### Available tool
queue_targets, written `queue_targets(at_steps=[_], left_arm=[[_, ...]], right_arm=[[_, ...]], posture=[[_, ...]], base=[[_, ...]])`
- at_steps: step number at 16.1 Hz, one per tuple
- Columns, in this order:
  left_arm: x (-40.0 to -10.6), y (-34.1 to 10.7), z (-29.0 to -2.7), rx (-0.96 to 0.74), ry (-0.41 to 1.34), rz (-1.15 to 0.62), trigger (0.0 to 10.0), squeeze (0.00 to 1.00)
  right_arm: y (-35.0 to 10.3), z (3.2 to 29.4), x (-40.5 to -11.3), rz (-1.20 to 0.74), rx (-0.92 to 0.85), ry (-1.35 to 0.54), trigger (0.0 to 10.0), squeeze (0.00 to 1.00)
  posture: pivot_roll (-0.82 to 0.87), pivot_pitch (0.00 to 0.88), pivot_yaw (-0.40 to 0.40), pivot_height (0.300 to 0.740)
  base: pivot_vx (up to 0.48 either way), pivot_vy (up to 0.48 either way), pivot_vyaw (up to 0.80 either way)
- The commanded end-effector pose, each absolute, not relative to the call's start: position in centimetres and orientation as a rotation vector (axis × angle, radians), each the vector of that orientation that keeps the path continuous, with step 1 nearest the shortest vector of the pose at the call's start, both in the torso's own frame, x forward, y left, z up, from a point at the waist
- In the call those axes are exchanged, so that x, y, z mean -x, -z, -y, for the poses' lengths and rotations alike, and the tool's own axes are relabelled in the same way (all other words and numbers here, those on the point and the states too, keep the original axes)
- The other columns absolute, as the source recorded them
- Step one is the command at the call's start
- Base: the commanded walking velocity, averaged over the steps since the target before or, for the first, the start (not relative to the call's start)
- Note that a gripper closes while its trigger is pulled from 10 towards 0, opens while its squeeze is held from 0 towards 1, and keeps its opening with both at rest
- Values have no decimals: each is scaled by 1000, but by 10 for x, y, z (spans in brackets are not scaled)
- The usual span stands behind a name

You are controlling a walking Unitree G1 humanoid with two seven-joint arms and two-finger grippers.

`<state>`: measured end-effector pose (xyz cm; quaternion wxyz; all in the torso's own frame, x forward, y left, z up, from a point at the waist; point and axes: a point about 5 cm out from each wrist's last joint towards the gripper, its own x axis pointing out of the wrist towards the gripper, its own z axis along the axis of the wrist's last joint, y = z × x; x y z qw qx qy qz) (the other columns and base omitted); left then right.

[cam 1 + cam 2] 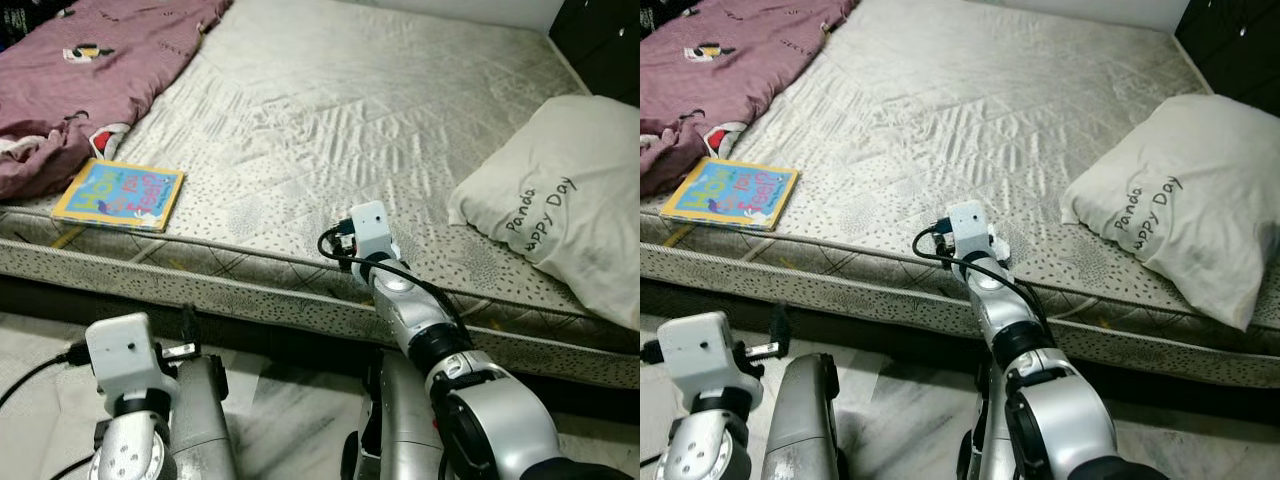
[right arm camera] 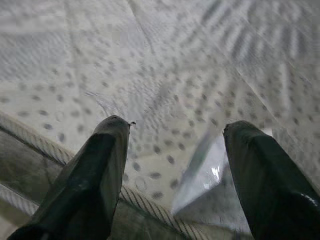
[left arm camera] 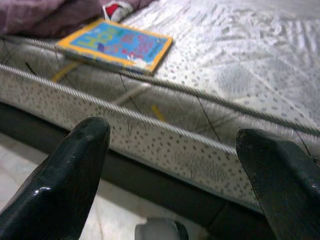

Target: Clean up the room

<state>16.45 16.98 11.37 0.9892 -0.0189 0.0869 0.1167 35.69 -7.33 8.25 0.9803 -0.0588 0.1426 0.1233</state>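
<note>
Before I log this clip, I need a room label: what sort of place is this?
Most likely a bedroom: a bare mattress, a pillow and a rumpled blanket on it.

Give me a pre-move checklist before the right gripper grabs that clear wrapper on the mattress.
1. Right gripper open: ok.
2. Clear wrapper between its fingers: ok, lying nearer one finger.
3. Gripper over the mattress edge: ok.
4. Fingers down at the wrapper: cannot tell.
5. Left gripper out of the way, open, low by the mattress side: ok.
6. Book and pillow apart from the grab spot: ok.
</note>
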Motion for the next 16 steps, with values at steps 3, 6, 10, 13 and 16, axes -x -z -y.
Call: queue_targets(at_steps=[3, 6, 10, 13, 16], left_arm=[[-157, -118, -163, 48, -221, -192, 10000, 0], [-153, -118, -160, 53, -220, -210, 10000, 0], [-161, -119, -157, 64, -196, -203, 10000, 0], [-177, -124, -151, 100, -150, -150, 10000, 0], [-180, -121, -147, 137, -168, -148, 10000, 0]], right_arm=[[-81, 69, -358, -312, 123, -193, 10000, 0], [-77, 56, -354, -330, 108, -193, 10000, 0], [-93, 69, -363, -229, 59, -138, 10000, 0], [-91, 86, -363, -199, 74, -134, 10000, 0], [-88, 94, -362, -195, 91, -115, 10000, 0]], posture=[[218, 115, -89, 516], [220, 135, -91, 516], [193, 108, -82, 516], [153, 78, -92, 516], [137, 65, -113, 516]], base=[[0, 0, 0], [0, 0, 0], [0, 0, 0], [0, 0, 0], [81, 0, 0]])
